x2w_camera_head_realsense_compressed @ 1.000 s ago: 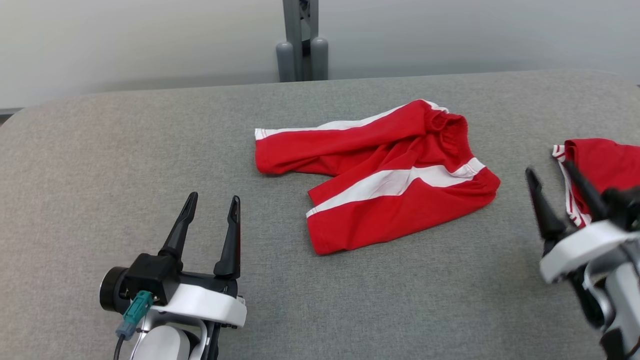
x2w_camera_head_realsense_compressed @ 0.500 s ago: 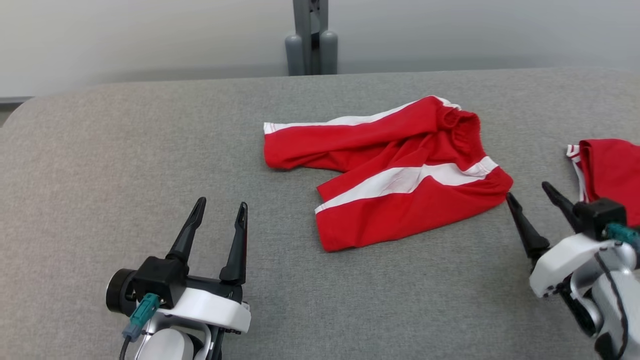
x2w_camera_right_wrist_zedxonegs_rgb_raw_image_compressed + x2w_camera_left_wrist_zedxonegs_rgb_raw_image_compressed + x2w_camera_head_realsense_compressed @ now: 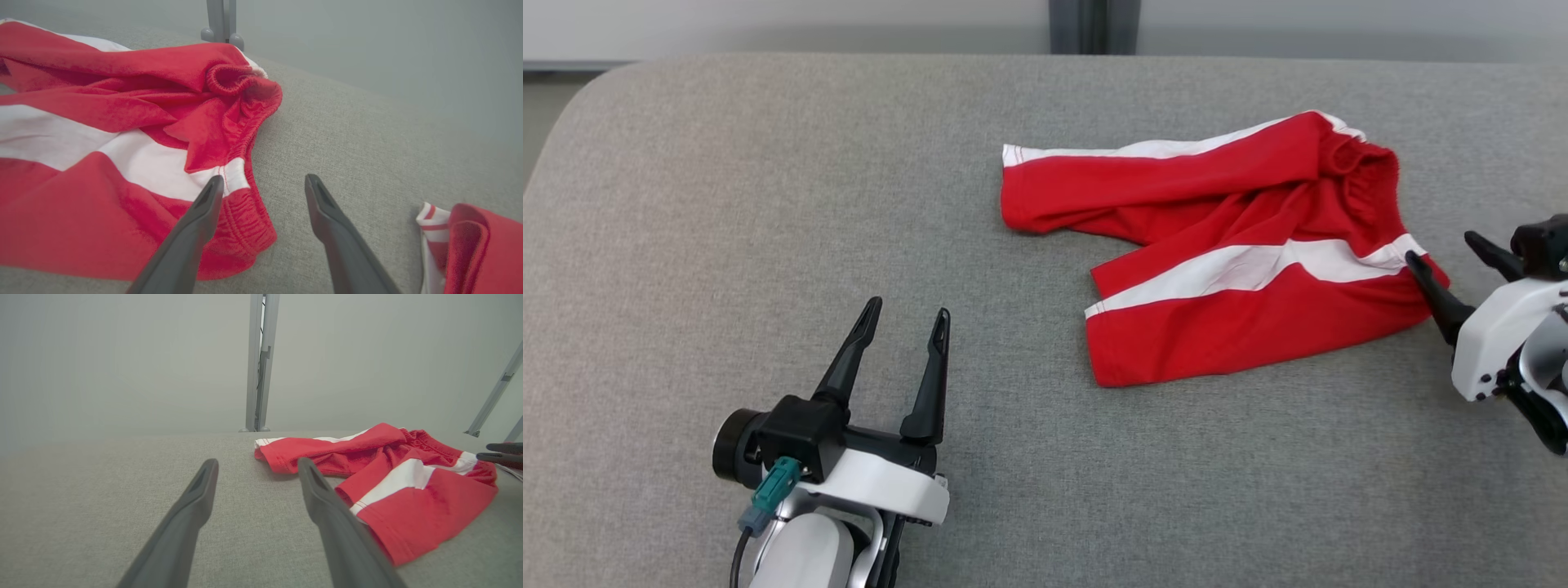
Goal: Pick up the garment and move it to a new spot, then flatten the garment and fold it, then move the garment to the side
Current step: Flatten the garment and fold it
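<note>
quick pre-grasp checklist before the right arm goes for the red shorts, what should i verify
1. Right end effector open: ok, jaws apart.
2. Aimed at the red shorts waistband: ok, one finger over its corner, the other over bare table.
3. Finger touching cloth: cannot tell.
4. Second red garment outside the grasp: ok, it lies apart to one side.
5. Left end effector open, away from the shorts: ok.
6. Shorts flat: not ok, bunched and creased.

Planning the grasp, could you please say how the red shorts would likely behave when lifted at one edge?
The red shorts lie crumpled, so they would probably hang limp. Thin cloth suggests light weight; the gathered waistband may bunch.
</note>
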Controlling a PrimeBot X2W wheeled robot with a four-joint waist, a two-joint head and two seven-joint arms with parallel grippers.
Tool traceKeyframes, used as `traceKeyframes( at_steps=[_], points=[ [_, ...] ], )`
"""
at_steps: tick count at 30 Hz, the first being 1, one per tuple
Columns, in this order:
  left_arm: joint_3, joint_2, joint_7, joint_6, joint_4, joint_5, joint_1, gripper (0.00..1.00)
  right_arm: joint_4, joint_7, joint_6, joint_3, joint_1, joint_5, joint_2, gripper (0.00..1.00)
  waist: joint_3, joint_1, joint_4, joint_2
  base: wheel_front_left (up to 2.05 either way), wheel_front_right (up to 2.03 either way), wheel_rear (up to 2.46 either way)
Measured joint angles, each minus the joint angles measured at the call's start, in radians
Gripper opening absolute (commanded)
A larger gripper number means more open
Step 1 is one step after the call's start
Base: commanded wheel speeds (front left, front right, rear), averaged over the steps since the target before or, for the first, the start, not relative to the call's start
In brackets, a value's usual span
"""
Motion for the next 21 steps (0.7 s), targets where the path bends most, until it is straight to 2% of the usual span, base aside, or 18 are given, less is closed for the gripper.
traceKeyframes(
  at_steps=[9, 17, 18, 19, 21],
  points=[
    [-0.016, 0.000, 0.000, 0.001, 0.002, 0.002, -0.018, 1.00, 0.017, 0.009, 0.000, 0.181, -0.096, 0.118, -0.024, 1.00, 0.045, 0.0000, 0.024, 0.0000, 0.00, 0.00, 0.00],
    [-0.015, 0.000, 0.000, 0.004, 0.006, 0.003, -0.024, 1.00, 0.038, -0.005, 0.000, 0.314, -0.146, 0.179, -0.031, 1.00, 0.042, 0.0000, 0.017, 0.0000, 0.00, 0.00, 0.00],
    [-0.014, 0.000, 0.000, 0.004, 0.007, 0.004, -0.024, 1.00, 0.037, -0.005, 0.000, 0.330, -0.150, 0.188, -0.031, 0.90, 0.041, 0.0000, 0.015, 0.0000, 0.00, 0.00, 0.00],
    [-0.013, 0.000, 0.000, 0.004, 0.008, 0.004, -0.024, 1.00, 0.037, -0.005, 0.000, 0.346, -0.155, 0.194, -0.031, 0.47, 0.040, 0.0000, 0.013, 0.0000, 0.00, 0.00, 0.00],
    [-0.013, 0.000, 0.000, 0.004, 0.008, 0.005, -0.024, 1.00, 0.037, -0.006, 0.000, 0.380, -0.168, 0.201, -0.034, 0.11, 0.039, 0.0000, 0.011, 0.0000, 0.00, 0.00, 0.00]
  ],
)
